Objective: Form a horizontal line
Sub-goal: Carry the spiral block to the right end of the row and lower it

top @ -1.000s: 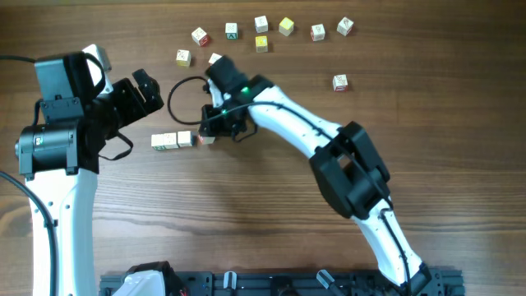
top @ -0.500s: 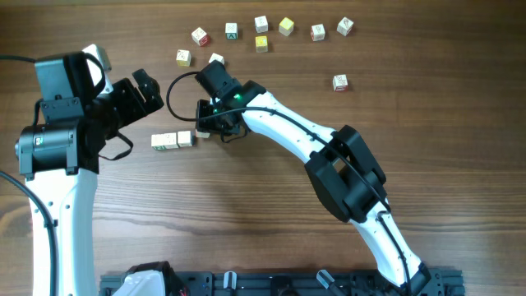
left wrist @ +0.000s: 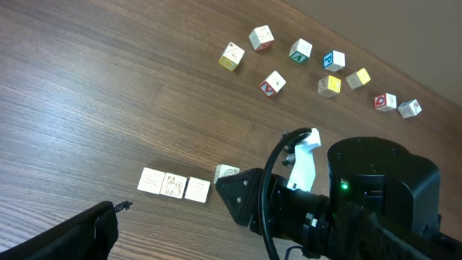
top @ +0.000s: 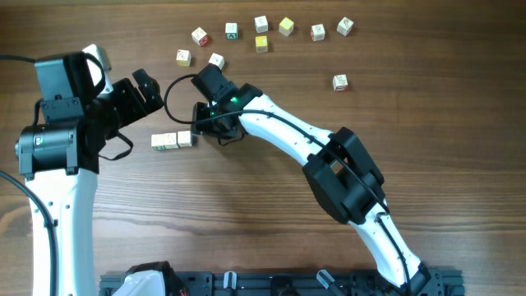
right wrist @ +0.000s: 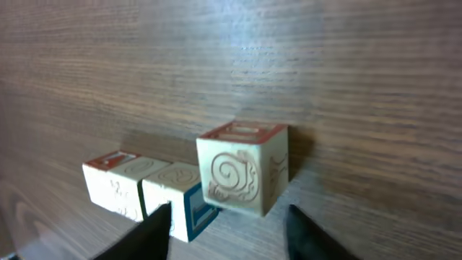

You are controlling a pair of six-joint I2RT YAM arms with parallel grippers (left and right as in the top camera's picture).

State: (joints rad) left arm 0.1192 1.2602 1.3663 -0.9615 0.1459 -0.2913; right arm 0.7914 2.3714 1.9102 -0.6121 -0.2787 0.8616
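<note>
The horizontal line (top: 172,141) is a short row of three white cubes left of centre; it also shows in the left wrist view (left wrist: 173,185). A fourth white cube with a spiral face (right wrist: 242,170) stands at the row's right end, turned a little and slightly out of line; it also shows in the left wrist view (left wrist: 227,173). My right gripper (top: 200,131) hangs over this cube. Its fingers (right wrist: 229,235) are open, with the cube just beyond the tips. My left gripper (top: 145,89) is open and empty, above and left of the row.
Several loose white and yellow cubes lie along the far edge, among them one (top: 200,35), a yellow one (top: 285,26) and a single one to the right (top: 339,81). Two more (top: 182,57) (top: 216,60) lie just beyond the right gripper.
My right gripper has moved left and slightly away, bringing the spiral cube up to the row's right end. The left arm has not moved.
</note>
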